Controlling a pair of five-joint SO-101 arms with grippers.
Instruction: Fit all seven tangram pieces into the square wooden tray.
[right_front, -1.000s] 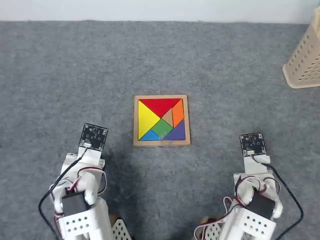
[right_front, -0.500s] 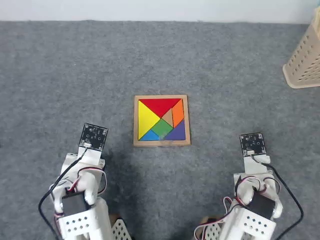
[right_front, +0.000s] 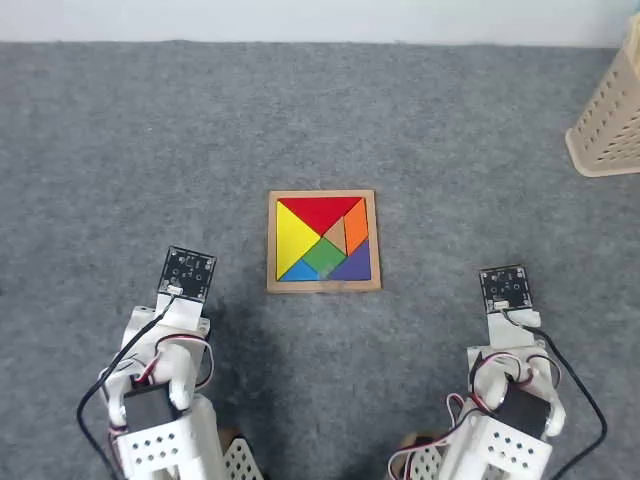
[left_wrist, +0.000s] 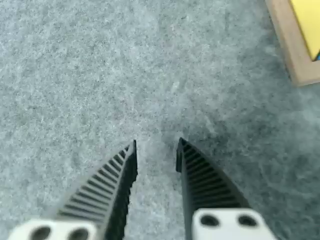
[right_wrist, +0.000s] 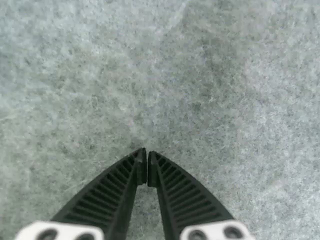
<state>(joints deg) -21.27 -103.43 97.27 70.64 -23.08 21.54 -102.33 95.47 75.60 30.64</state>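
Square wooden tray (right_front: 323, 286): all seven tangram pieces (right_front: 322, 240) are seated inside. Left gripper (left_wrist: 157, 146) — parted narrowly, nothing gripped, parked near the tray. Right gripper (right_wrist: 147, 155) — pressed together, empty.

A grey carpeted surface (right_front: 150, 130) lies under both pairs of jaws. A beige slatted basket (right_front: 610, 110) stands well ahead of the right jaws, off to their right.
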